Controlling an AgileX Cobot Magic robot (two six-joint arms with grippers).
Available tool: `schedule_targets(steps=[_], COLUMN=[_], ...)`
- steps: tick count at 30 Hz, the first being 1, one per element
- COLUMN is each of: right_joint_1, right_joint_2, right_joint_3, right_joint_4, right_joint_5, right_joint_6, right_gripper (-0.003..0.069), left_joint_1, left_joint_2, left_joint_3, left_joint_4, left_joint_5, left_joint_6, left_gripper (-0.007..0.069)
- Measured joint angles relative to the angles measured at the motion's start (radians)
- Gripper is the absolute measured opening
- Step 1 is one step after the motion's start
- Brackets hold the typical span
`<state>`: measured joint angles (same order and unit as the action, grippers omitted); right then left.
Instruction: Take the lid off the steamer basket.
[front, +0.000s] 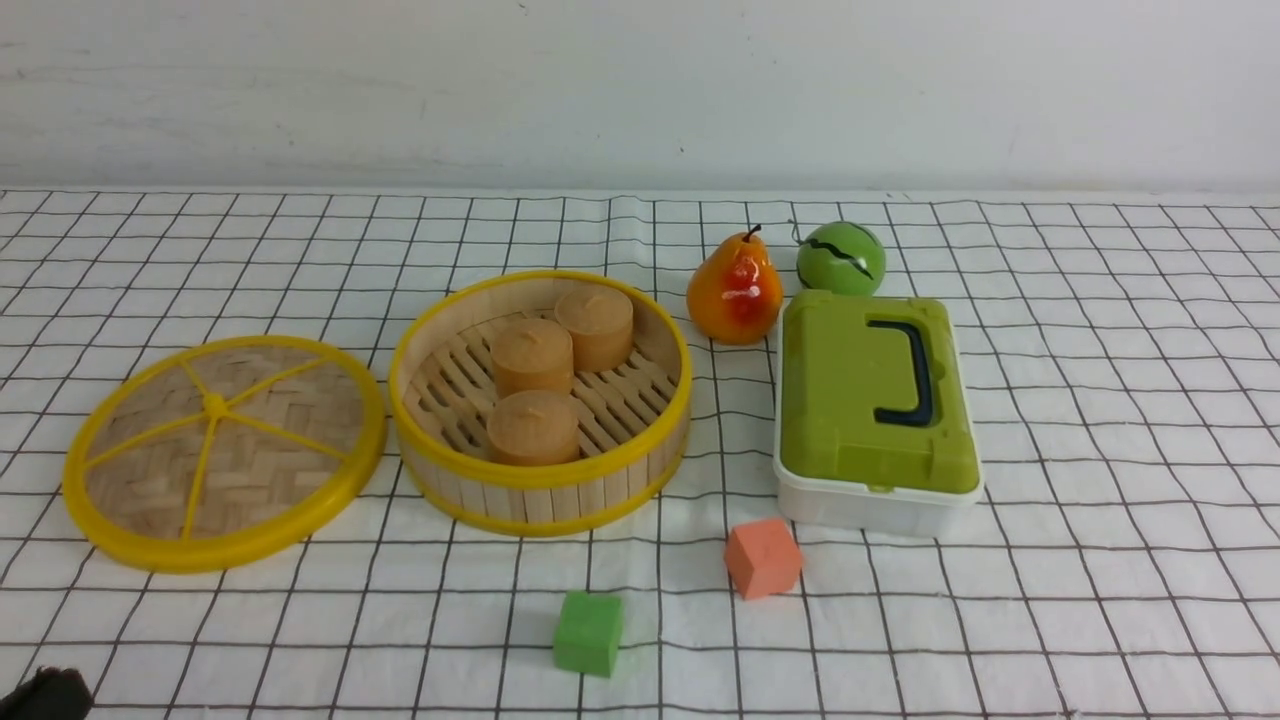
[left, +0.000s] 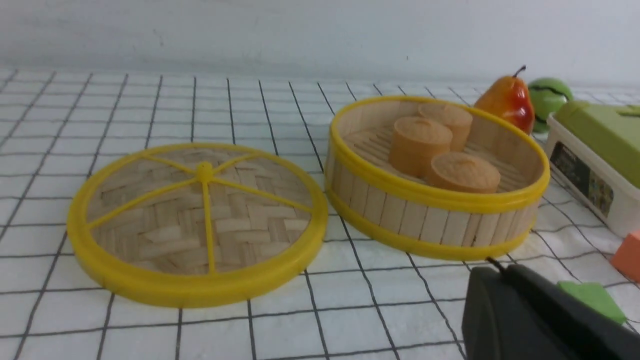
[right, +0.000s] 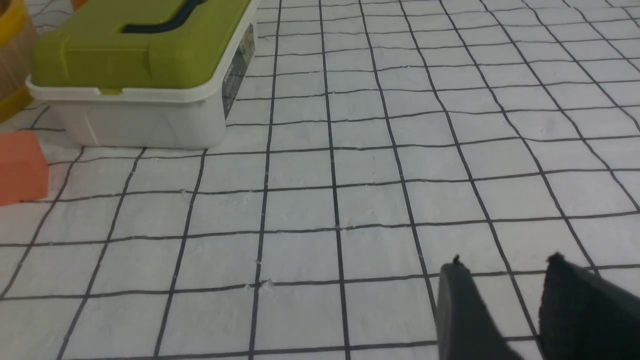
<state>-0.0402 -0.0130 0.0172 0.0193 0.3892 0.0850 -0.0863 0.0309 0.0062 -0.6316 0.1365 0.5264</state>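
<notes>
Though the cloth (front: 1130, 620) runs under everything, what matters on it is the basket (front: 540, 505), which stands upright and uncovered, its slatted floor and three buns (front: 534, 428) in plain sight. Just beside it, on the robot's left, the lid (front: 215, 450) lies flat on the cloth, hub up. The box (front: 880, 510) stands on the basket's other side, its own green cover (front: 850, 390) on; that one is not part of the job. Behind are the pear (front: 735, 290) and the green ball (front: 842, 258); in front, the pink block (front: 764, 558) and the green block (front: 588, 633).

Smallest in the front view is the left gripper (left: 495, 265), at the near left corner, its fingers closed together on nothing, apart from the lid. The right gripper (right: 502, 260) has its fingers parted and holds nothing.

The lid being off and set down, I judge the task complete; at most, the arms need to stay clear of the basket.
</notes>
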Motion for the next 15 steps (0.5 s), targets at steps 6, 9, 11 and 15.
schedule_targets(steps=[6, 9, 11, 15], right_joint_1=[0.0, 0.0, 0.0, 0.0], right_joint_2=[0.0, 0.0, 0.0, 0.0], right_joint_3=[0.0, 0.0, 0.0, 0.0], right_joint_4=[0.0, 0.0, 0.0, 0.0], right_joint_5=[0.0, 0.0, 0.0, 0.0], right_joint_6=[0.0, 0.0, 0.0, 0.0], right_gripper=[0.024, 0.024, 0.024, 0.024], left_joint_1=[0.061, 0.064, 0.055, 0.031], left_joint_2=[-0.04, -0.04, -0.04, -0.04], left_joint_3=[0.022, 0.022, 0.023, 0.023], left_joint_4=[0.252, 0.39, 0.489, 0.557], left_joint_5=[0.024, 0.077, 0.141, 0.233], left_joint_6=[-0.193, -0.376, -0.488, -0.558], left_gripper=[-0.0013, -0.0013, -0.0013, -0.0013])
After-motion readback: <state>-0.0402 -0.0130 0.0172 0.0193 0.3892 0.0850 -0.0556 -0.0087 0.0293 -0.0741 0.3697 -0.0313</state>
